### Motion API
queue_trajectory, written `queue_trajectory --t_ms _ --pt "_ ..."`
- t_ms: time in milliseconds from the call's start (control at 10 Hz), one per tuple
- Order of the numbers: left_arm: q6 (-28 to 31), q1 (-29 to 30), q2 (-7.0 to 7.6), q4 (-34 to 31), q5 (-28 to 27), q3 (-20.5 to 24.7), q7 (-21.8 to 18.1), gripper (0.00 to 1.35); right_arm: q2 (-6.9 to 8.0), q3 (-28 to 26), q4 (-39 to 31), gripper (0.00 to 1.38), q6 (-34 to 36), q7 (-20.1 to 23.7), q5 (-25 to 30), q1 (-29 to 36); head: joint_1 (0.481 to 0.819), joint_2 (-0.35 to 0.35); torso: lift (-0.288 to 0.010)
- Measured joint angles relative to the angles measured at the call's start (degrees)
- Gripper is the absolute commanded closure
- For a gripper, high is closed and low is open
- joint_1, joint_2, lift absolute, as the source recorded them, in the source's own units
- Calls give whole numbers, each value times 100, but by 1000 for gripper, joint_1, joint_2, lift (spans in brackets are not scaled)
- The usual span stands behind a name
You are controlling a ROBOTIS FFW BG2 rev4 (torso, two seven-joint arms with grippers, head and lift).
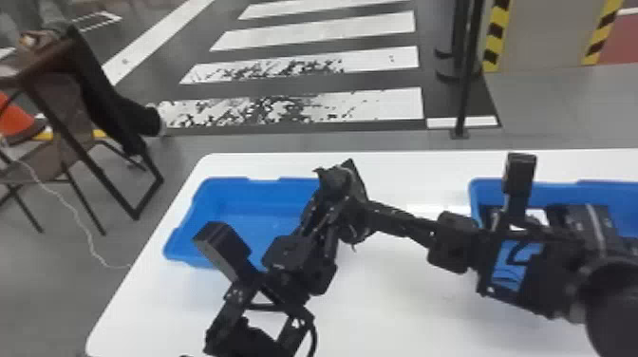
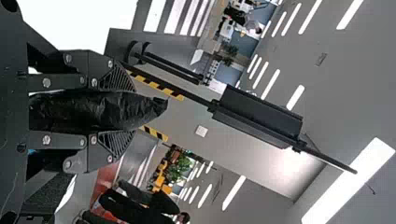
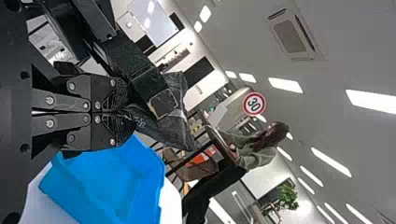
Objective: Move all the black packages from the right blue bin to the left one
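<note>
Black pkg [image 2: 93, 110], wrinkled and a bit shiny, is held in L hand [image 1: 323, 216], its edge in R hand [image 1: 358, 216]. Blue L bin [image 1: 228, 199] and blue R bin [image 1: 560, 191] are upright on desk [image 1: 389, 299].

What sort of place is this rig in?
Likely an indoor robotics lab or demo hall with a mock-street floor: crosswalk stripes on the ground, a round red-rimmed road sign, and strip lights on the ceiling.
</note>
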Motion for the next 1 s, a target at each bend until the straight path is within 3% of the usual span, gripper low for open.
queue_trajectory --t_ms 100,200,300,400,500,700,900,1000 --pt "-64 2 -2 3 -90 4 23 1223 2 15 4 1165 -24 0 9 -27 695 247 -140" --pt "-95 23 -8 5 -121 29 31 1223 4 32 22 1061 -48 2 6 -28 695 252 -140" --pt "-147 50 -19 5 -124 61 42 1223 8 48 47 806 -109 2 -14 -20 695 257 -140" --pt "-197 62 -31 6 -124 99 52 1223 8 52 61 371 -142 2 -23 8 695 263 -140" --pt "-217 62 -51 7 -142 182 81 1223 6 50 69 88 -170 9 -23 65 695 266 -140" --pt "-313 -136 -130 352 -842 538 446 1223 2 -44 85 150 -200 28 -64 231 695 309 -140" --pt "-700 -922 -248 1752 -2456 1223 590 1207 -1 -168 86 168 -214 38 -80 314 695 350 -140" --pt "-1127 -1267 -249 2376 -3226 1443 840 851 -3 -193 72 165 -215 40 -73 332 695 350 -140"
